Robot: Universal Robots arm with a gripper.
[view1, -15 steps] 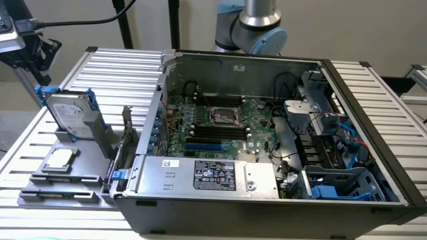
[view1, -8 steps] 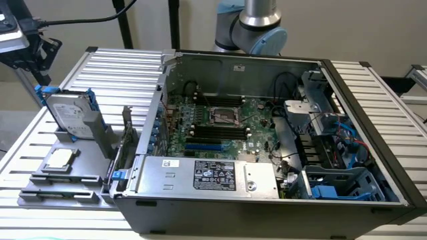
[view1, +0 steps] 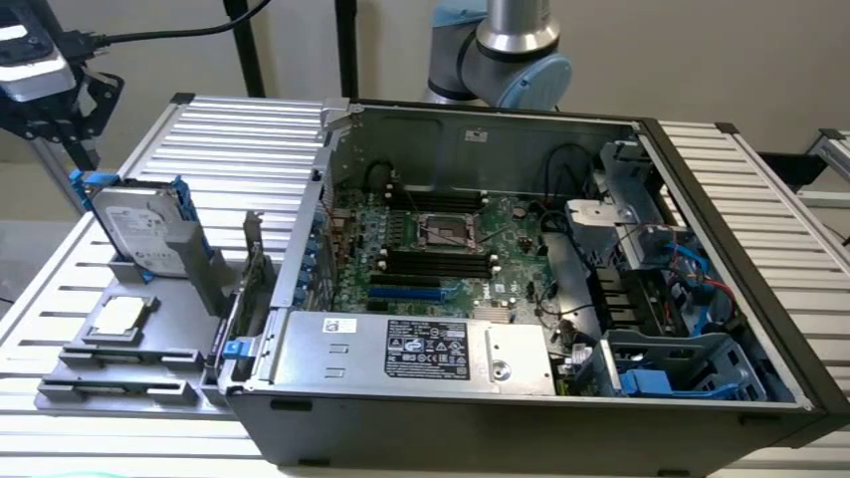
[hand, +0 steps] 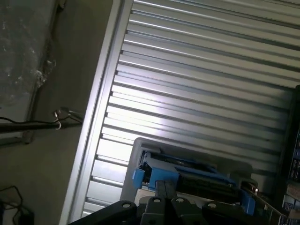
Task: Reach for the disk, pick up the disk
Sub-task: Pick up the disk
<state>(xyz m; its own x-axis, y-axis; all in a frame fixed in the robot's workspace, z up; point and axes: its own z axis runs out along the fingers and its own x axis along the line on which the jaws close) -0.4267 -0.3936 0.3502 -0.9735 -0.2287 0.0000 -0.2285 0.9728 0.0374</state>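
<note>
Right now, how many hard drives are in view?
1: the disk stands upright in the grey rack at the exterior view's left, beside the open computer case. Others may hide inside it.

No text can be read anywhere. The disk (view1: 143,237), upright near the desk (view1: 239,139) edge at the exterior view's left, carries a white label (view1: 130,214) with print too fine to make out. The silver box (view1: 309,351) inside the open case (view1: 531,428) bears a black-and-white sticker (view1: 427,349) (rows of lines and small marks, none legible) and a small white tag (view1: 342,326) beside it.
</note>
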